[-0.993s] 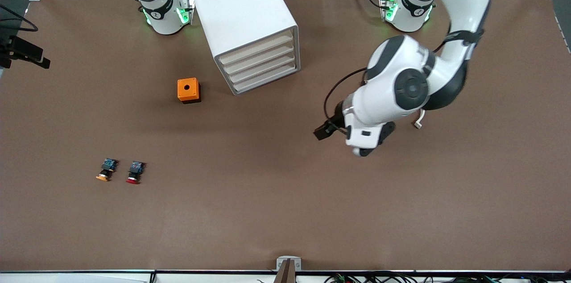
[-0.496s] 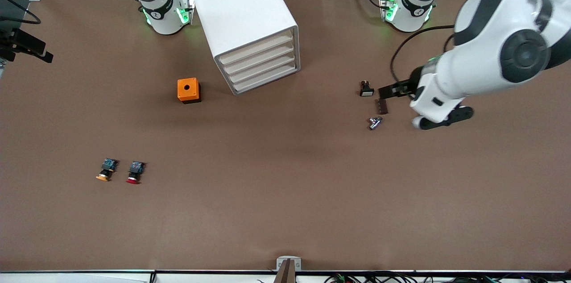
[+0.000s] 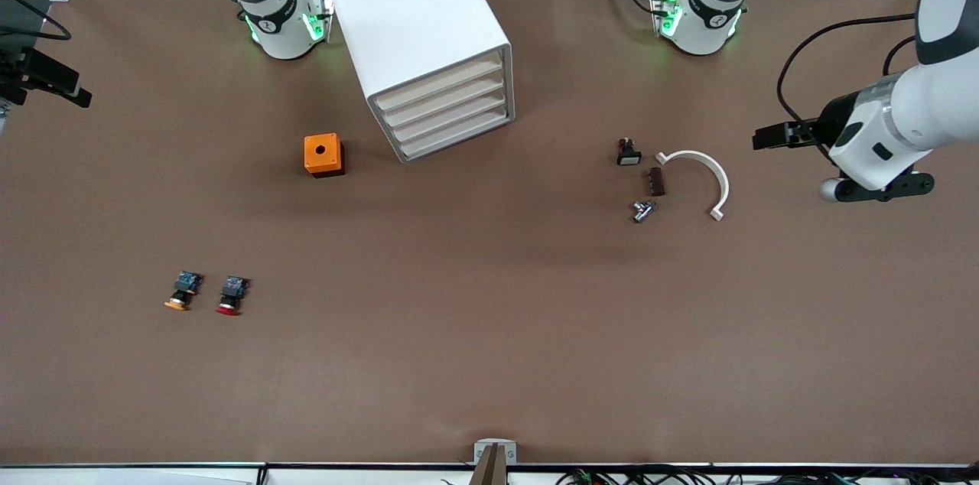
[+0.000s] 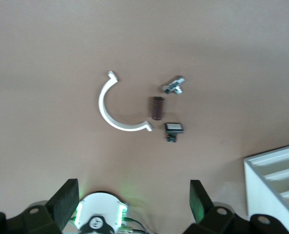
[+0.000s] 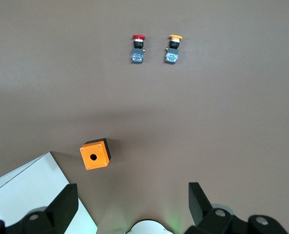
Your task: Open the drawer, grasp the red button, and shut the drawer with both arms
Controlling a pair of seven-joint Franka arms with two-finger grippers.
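The button point(image 3: 230, 294) with the red cap lies on the tabletop point(image 3: 459, 332) toward the right arm's end, just beside the orange-capped button point(image 3: 181, 291) at its 9 o'clock, well apart from both grippers. From it, the orange box point(image 3: 323, 154) sits near 1 o'clock, with the shut white drawer cabinet point(image 3: 428, 41) past that. The left gripper point(image 4: 134, 204) hangs with fingers point(image 4: 64, 204) spread above a white curved clip point(image 3: 700, 179). The right gripper point(image 5: 132, 204), also spread, waits high above the orange box.

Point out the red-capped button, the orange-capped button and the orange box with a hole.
Red-capped push button point(image 3: 230, 295), front view, black body.
Orange-capped push button point(image 3: 182, 291), front view, black body.
Orange box with a hole point(image 3: 322, 151), front view, top face.
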